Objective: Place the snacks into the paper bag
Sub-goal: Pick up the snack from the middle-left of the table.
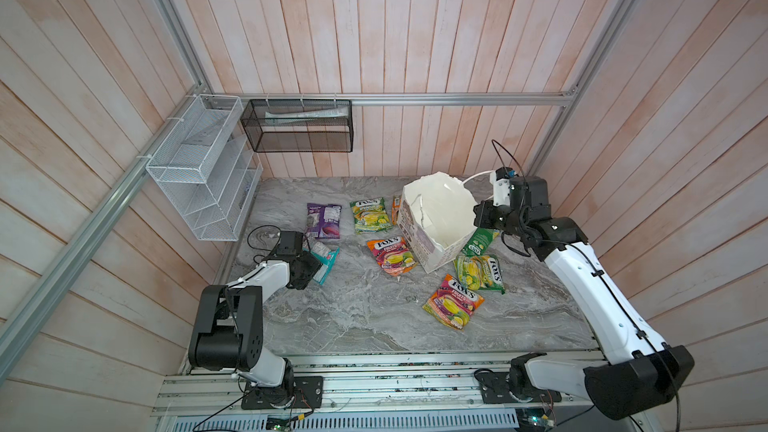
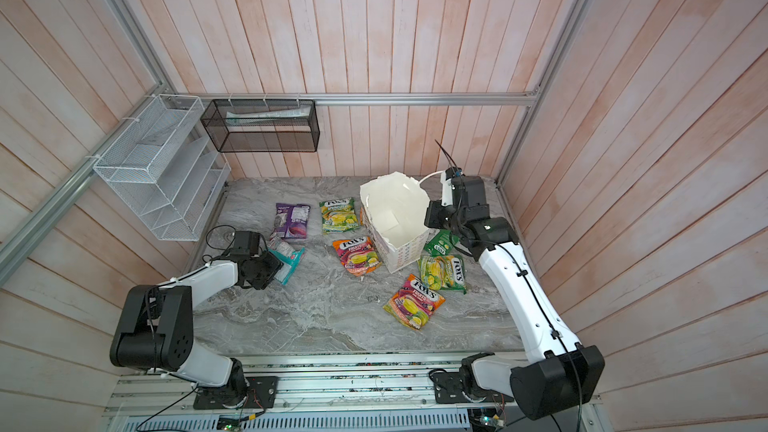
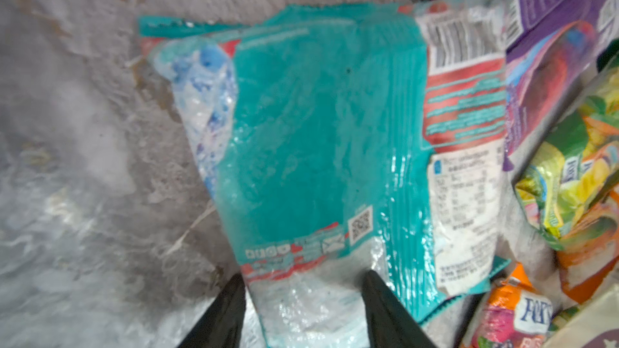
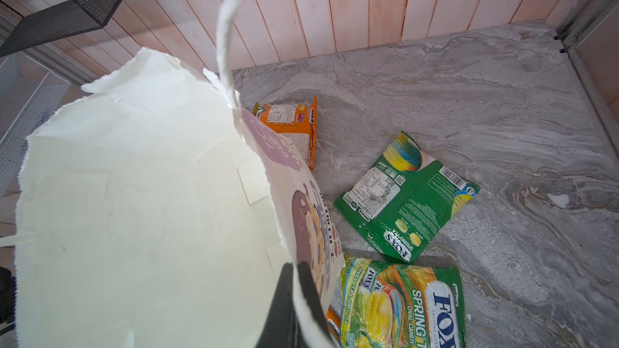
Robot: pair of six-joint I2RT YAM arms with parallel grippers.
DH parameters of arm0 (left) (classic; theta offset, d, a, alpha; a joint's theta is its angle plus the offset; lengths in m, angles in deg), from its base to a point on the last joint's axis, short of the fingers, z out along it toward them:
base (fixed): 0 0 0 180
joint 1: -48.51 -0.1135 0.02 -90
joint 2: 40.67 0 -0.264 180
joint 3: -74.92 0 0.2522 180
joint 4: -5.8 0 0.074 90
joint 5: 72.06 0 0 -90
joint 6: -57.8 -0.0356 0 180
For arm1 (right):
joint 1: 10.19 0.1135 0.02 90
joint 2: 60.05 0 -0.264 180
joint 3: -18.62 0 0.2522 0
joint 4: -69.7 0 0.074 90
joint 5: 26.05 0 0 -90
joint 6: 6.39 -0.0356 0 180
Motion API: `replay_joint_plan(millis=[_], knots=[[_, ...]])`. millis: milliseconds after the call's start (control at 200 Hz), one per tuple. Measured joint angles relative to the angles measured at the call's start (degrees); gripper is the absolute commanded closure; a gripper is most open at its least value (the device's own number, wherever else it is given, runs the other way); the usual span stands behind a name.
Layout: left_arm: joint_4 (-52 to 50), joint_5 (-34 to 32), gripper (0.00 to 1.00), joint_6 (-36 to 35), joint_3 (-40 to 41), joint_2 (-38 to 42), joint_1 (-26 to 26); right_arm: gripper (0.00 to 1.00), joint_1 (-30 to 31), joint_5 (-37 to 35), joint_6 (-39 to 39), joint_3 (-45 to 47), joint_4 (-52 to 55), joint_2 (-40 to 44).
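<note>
Left pincer (image 3: 303,274) has its jaws apart astride the clear end of the teal pouch (image 3: 318,128), which lies flat at nine o'clock on the bench (image 1: 374,326). The right pincer (image 4: 296,274) is clamped on the rim of the paper bag (image 4: 134,195) at two o'clock, propping it open. I judge the pouch light, glossy and slippery, with loose sweets inside, so a pinch on the crimped end seam should serve best. The bag's thin, ragged paper could tear.
</note>
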Motion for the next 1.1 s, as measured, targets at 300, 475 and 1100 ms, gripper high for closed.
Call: replay_joint_plan(millis=[300,475,1100], knots=[[2.8,1.8,0.94,0.2,0.0,-0.7,0.0,1.00,0.0,0.4,-0.1,0.0,0.0,0.0],[3.3,5.7,1.00,-0.1,-0.6,-0.7,-0.2,1.00,0.0,0.8,-0.7,0.3,-0.3,0.1],[-10.8,13.5,1.00,-12.9,-33.2,7.6,3.0,1.00,0.0,-0.9,-4.7,0.3,-2.3,0.5]])
